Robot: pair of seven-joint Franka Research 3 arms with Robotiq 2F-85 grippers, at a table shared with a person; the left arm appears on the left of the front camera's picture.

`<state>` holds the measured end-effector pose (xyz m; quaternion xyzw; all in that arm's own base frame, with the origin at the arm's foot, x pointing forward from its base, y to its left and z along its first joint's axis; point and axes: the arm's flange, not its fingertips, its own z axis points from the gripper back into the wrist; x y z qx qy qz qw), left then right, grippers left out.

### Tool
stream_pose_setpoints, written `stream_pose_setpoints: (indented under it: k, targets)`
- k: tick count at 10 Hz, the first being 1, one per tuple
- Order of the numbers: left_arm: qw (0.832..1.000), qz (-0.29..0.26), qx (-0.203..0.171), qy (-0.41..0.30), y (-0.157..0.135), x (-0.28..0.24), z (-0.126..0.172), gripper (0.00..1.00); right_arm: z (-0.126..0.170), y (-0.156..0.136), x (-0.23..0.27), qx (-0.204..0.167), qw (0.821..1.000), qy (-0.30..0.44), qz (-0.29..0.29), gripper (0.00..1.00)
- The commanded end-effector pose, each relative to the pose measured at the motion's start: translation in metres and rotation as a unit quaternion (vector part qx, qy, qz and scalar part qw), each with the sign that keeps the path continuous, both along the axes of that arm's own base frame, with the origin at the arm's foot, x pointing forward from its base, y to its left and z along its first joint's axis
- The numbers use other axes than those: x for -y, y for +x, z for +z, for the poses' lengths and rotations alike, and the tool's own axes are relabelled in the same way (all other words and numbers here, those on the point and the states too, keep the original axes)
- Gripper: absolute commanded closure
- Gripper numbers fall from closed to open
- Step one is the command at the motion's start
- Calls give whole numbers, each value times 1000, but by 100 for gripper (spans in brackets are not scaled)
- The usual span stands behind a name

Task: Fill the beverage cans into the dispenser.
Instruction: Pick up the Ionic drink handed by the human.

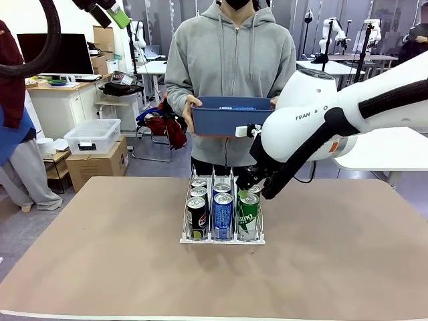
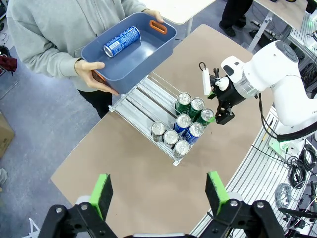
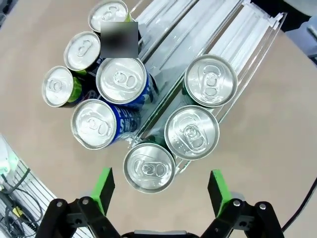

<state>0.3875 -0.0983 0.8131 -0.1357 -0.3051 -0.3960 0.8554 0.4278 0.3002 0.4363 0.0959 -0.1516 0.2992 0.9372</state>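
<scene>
With left gripper (image 2: 158, 191) and right gripper (image 3: 159, 186) spread empty, the slim blue aluminium can (image 2: 121, 41) beyond the clear three-lane dispenser (image 2: 153, 96) seems stiff, slick, roll-prone: pinch its mid-body.

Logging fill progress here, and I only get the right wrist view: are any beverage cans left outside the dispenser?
Observer: One blue can lies on its side in a blue tub.
Operator: Where is that tub?
Observer: A person holds it beyond the far end of the dispenser.
Operator: And the left claw?
Observer: The left claw is open and empty, raised high on the robot's left side.
</scene>
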Motion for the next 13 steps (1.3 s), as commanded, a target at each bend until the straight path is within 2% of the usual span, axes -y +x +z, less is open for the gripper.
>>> stream_pose_setpoints:
  k: [1, 3, 4, 6, 7, 9, 13]
  targets:
    - [1000, -6, -3, -8, -2, -3, -1, 0, 13, 13, 6, -19, 998, 43, 34, 0]
    - [1000, -6, -3, -8, -2, -3, -1, 0, 45, 11, 14, -17, 994, 70, 81, 0]
    - [1000, -6, -3, -8, -2, -3, -1, 0, 62, 11, 25, -16, 994, 73, 85, 0]
    - [1000, -6, -3, -8, -2, -3, -1, 0, 112, 10, 53, 15, 995, 89, 52, 0]
    - [1000, -6, -3, -8, -2, -3, -1, 0, 141, 7, 73, 1, 993, 107, 56, 0]
    - [1000, -6, -3, -8, -2, -3, -1, 0, 184, 7, 107, -6, 988, 145, 61, 0]
    - [1000, -6, -3, -8, -2, -3, -1, 0, 229, -1, 160, -8, 984, 171, 56, 0]
